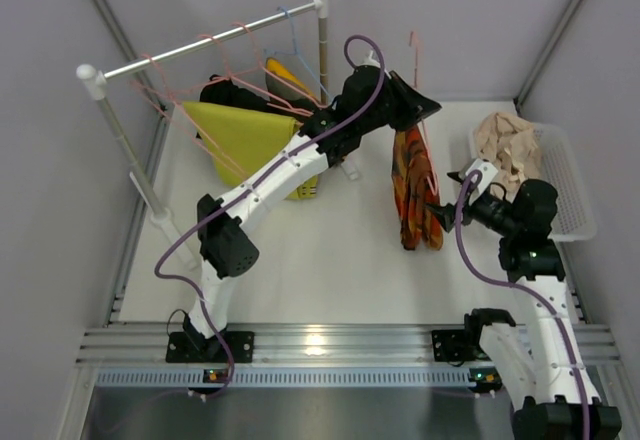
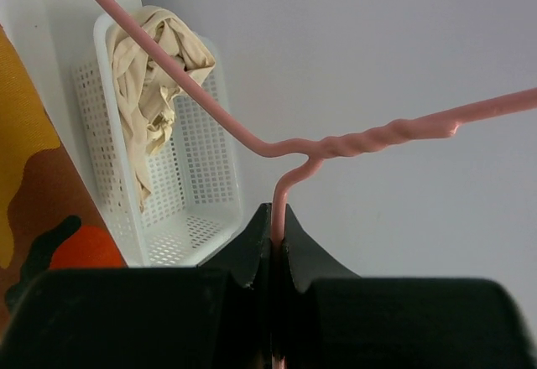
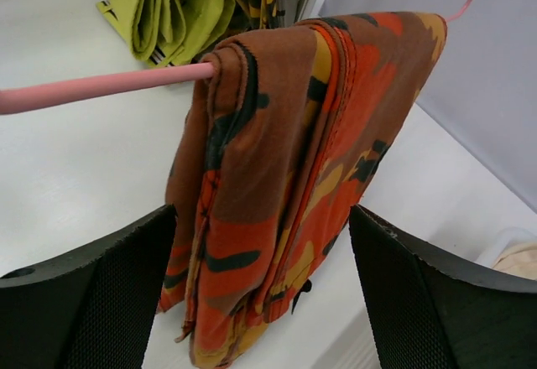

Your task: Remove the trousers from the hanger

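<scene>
Left pincer (image 2: 273,236), clamped on the hanger (image 2: 336,147) neck, holds it aloft so the orange trousers (image 3: 277,184) hang between the right pincer's (image 3: 262,293) parted jaws, placed for pulling off; beige trousers (image 2: 155,75) lie beyond in a basket (image 2: 201,193).

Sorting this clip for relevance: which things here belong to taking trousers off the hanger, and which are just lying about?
Job: orange-red trousers, pink hanger, left gripper shut on its neck, right gripper open astride the trousers, beige trousers in white basket.
Lying about: clothes rack, yellow-green garment, black garment.
</scene>
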Controlling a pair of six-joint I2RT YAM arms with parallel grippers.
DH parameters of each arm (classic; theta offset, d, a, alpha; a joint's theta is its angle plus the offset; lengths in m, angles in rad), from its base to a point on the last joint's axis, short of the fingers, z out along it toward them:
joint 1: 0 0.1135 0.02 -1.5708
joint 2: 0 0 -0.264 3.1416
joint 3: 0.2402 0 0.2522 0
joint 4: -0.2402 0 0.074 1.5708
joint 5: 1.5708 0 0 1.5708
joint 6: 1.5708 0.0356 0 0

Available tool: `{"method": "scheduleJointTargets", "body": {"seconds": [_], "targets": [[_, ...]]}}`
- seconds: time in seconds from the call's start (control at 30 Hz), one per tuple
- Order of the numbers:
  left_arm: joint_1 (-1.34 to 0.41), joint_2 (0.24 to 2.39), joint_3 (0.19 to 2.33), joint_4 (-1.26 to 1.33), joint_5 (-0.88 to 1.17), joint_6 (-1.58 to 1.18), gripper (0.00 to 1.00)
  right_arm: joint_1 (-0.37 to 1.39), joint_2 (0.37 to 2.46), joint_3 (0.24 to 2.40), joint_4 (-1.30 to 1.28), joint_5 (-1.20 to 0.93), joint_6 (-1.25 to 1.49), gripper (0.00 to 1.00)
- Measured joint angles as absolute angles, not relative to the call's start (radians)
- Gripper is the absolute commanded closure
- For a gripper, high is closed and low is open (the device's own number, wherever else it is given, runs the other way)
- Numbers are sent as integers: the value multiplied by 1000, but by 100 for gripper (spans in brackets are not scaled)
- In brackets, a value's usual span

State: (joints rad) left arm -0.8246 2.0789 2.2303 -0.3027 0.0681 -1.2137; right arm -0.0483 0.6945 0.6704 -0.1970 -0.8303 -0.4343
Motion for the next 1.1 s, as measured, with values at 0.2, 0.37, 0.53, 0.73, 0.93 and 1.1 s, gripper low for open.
{"method": "scheduleJointTargets", "body": {"seconds": [0.2, 0.37, 0.53, 0.73, 0.93, 1.1], "targets": [[-828, 2077, 2228, -286, 96, -1245, 100, -29, 728, 675, -155, -802, -436, 24], [-827, 2068, 2222, -282, 112, -1274, 100, -20, 739, 675, -101, -759, -432, 24], [-826, 2051, 2214, -274, 128, -1310, 100, 12, 782, 675, 1, -699, -374, 20], [-826, 2046, 2209, -262, 143, -1335, 100, 108, 836, 676, 83, -640, -338, 17], [-826, 2037, 2203, -256, 150, -1345, 100, 157, 852, 665, 190, -470, -324, 29], [-825, 2017, 2189, -241, 150, -1343, 100, 156, 851, 640, 257, -396, -317, 30]]}}
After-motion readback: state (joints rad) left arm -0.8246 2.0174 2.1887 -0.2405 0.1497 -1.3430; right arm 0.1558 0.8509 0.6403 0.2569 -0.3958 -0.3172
